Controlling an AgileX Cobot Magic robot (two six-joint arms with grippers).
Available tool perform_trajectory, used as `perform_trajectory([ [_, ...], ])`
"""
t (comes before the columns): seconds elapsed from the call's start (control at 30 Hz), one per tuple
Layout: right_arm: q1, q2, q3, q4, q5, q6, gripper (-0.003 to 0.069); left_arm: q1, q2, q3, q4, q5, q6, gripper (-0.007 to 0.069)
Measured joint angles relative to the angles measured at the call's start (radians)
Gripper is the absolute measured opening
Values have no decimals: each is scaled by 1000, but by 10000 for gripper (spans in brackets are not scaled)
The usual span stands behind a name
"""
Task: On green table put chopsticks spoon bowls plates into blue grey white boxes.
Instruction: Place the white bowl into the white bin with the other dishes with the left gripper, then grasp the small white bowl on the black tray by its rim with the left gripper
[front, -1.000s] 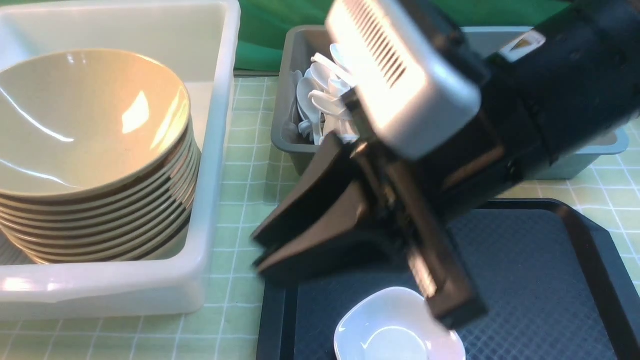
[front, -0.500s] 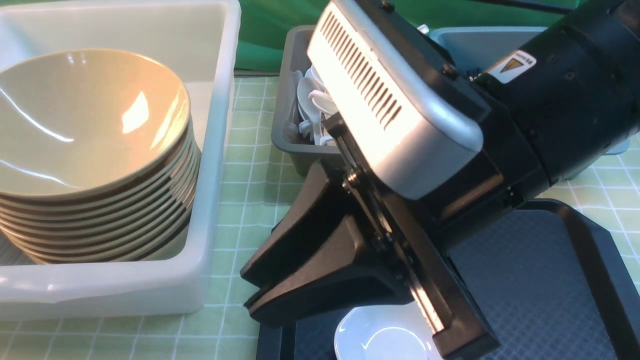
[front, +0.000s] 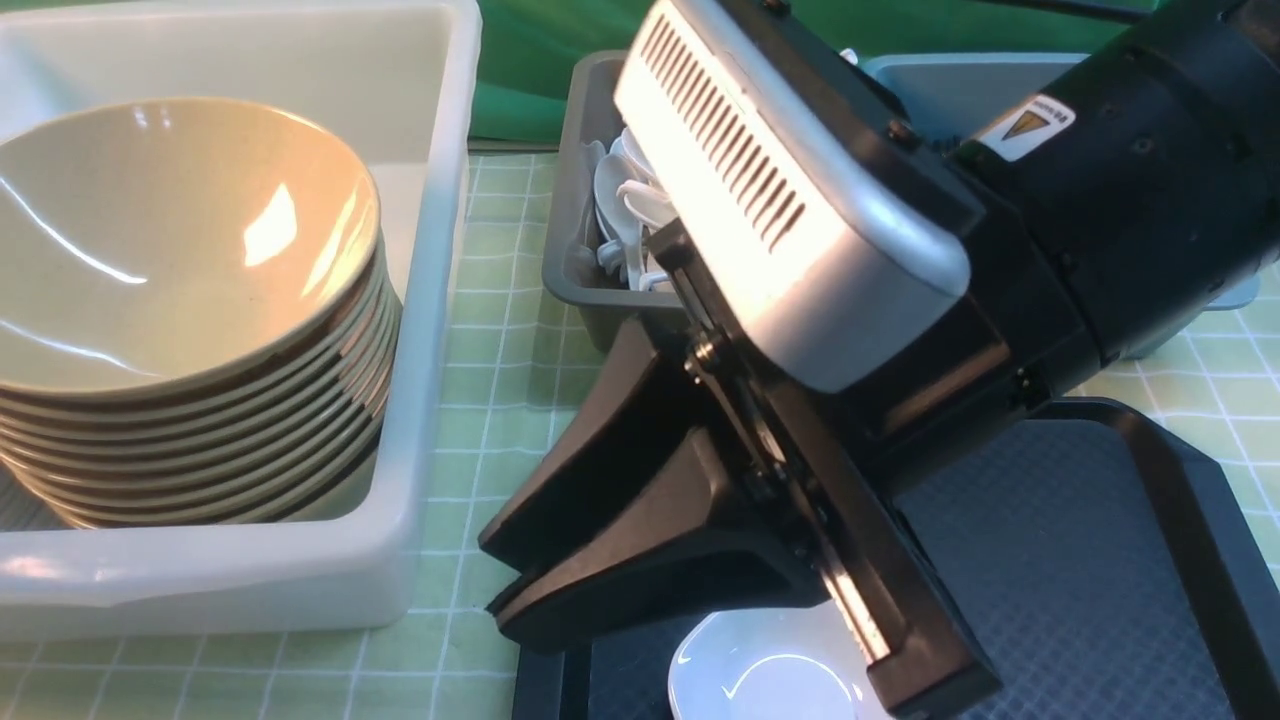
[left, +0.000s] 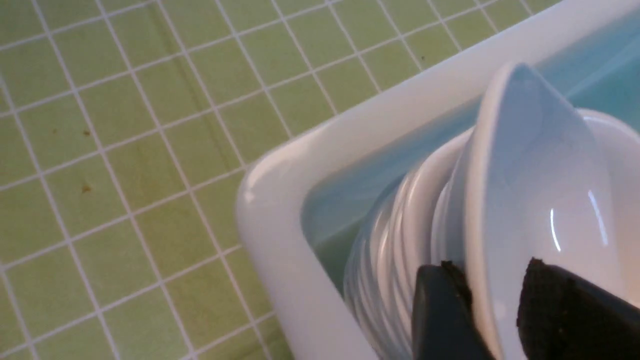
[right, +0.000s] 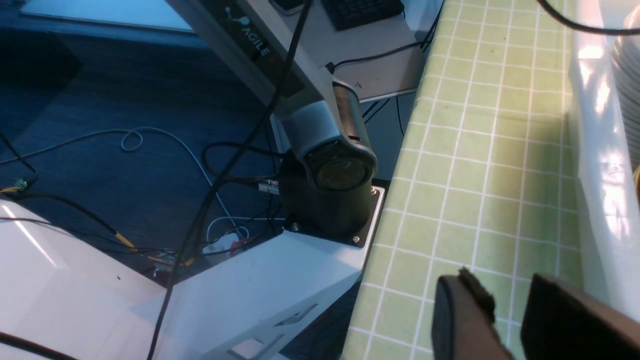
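Note:
In the left wrist view a small white plate (left: 530, 170) stands tilted on a stack of white plates (left: 395, 250) inside a pale bluish box (left: 280, 210). My left gripper (left: 492, 264) is open. Its jaws straddle the plate's rim, with a gap on the inner side. My right gripper (front: 490, 578) hangs high between the white box (front: 430, 300) and the black tray (front: 1050, 560). It is slightly open and empty, with green table showing between its fingers (right: 465, 310). Another white plate (front: 770, 670) lies on the tray under the right arm. Chopsticks are out of view.
Beige bowls (front: 180, 280) are stacked in the white box. The grey box (front: 580, 250) holds white spoons (front: 625, 200), and the blue box (front: 960, 85) stands behind the right arm. The table edge and an arm base (right: 330, 200) lie beyond the right gripper.
In the front view the right arm has shifted a little, covering more of the white plate on the tray. Over the last half second it has barely moved.

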Motion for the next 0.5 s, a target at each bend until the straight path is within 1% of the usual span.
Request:
perform_trajectory([
  [0.03, 0, 0, -8, 0, 4, 0, 195, 0, 0, 0, 1, 15, 0, 272],
  [0.07, 0, 0, -9, 0, 5, 0, 196, 0, 0, 0, 2, 17, 0, 281],
  [0.1, 0, 0, -20, 0, 11, 1, 197, 0, 0, 0, 9, 33, 0, 347],
  [0.13, 0, 0, -29, 0, 18, 1, 199, 0, 0, 0, 15, 44, 4, 395],
  [0.17, 0, 0, -34, 0, 23, 2, 200, 0, -1, 0, 19, 49, 6, 415],
  [0.23, 0, 0, -61, 0, 35, 21, 203, -1, -15, -9, 35, 88, 39, 538],
  [0.3, 0, 0, -81, 0, 38, 41, 204, -11, -35, -34, 34, 121, 72, 598],
  [0.33, 0, 0, -83, 0, 38, 43, 204, -13, -37, -38, 31, 124, 77, 603],
  [0.37, 0, 0, -100, 0, 39, 58, 204, -33, -53, -74, 18, 157, 130, 635],
  [0.47, 0, 0, -122, 0, 45, 88, 204, -76, -67, -155, -42, 226, 242, 650],
  [0.5, 0, 0, -135, -1, 49, 106, 205, -106, -68, -199, -83, 277, 312, 648],
])
